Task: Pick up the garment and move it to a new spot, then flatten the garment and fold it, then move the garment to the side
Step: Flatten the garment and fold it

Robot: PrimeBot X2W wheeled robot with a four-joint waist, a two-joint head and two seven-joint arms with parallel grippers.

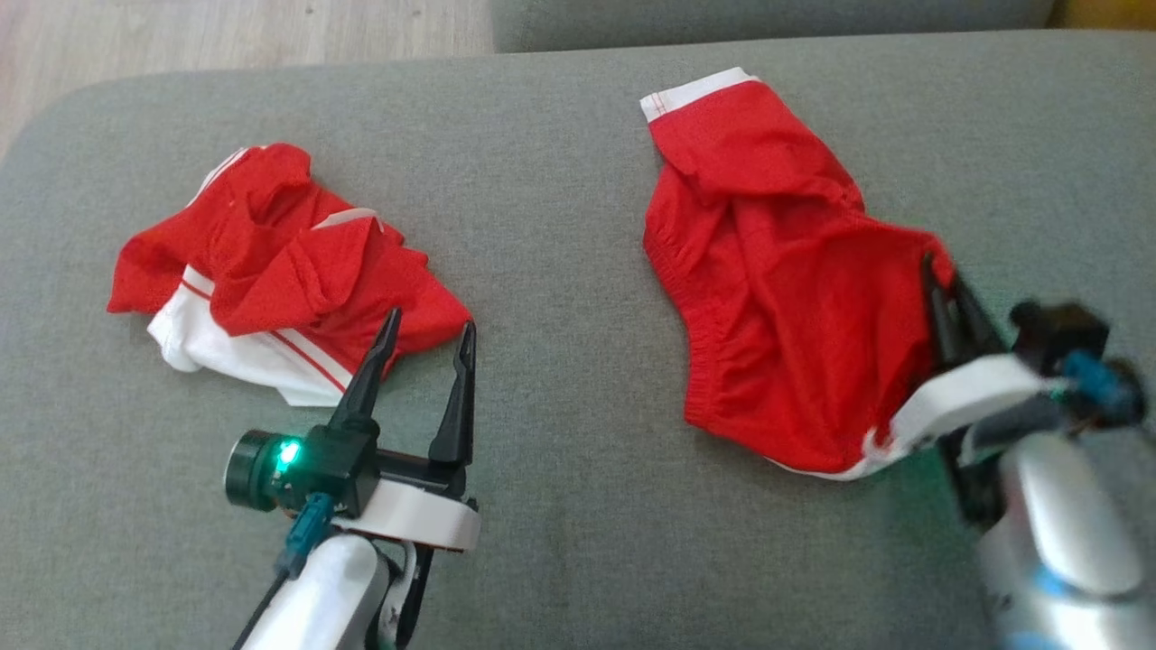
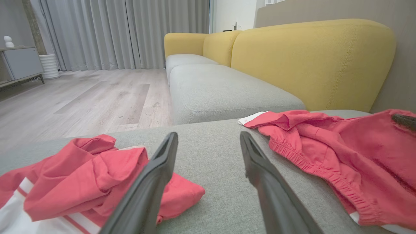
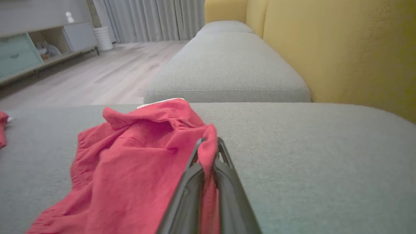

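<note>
Garment (image 1: pixel 777 298) in red lies on the right half of a grey cushion (image 1: pixel 560 181), its near right corner hidden behind the right hand (image 1: pixel 939 275). That hand's two dark fingers are pressed together on a fold of the cloth; in the right wrist view the fabric runs up between them and drapes over their tips. The hand's wrist is blurred in the head view, and its white bracket covers part of the near hem. The left hand (image 1: pixel 431 321) sits low over the cushion, fingers spread wide with nothing between them. One tip is at the edge of a second red-and-white garment (image 1: pixel 289 262) crumpled at the left; contact cannot be told. The cushion is woven grey, with a yellow backrest (image 2: pixel 308 61) behind it and pale wood floor (image 2: pixel 91 97), grey curtains (image 2: pixel 130 32) and a low cabinet (image 2: pixel 19 61) beyond. The held garment is spread but wrinkled, with a gathered elastic edge on its left and white trim at its far and near ends.
</note>
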